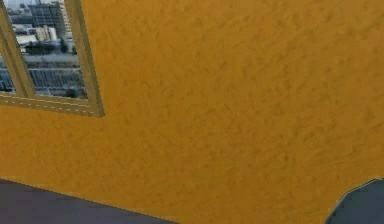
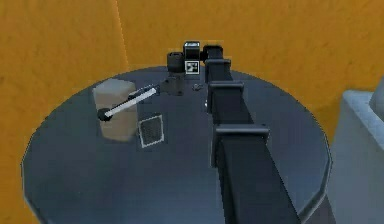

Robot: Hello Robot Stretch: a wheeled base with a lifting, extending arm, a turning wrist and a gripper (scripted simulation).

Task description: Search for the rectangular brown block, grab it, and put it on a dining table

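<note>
in the arm side view the arm [image 2: 240, 135] reaches over a round dark counter [image 2: 70, 180], ending near its far edge, and a tan-brown rectangular block [image 2: 120, 128] stands on the counter's left part; i cannot tell whether the gripper holds anything. a small flat dark card [image 2: 152, 132] lies just beside the block. the forward view faces an orange wall [image 1: 230, 110] with a window [image 1: 45, 55].
</note>
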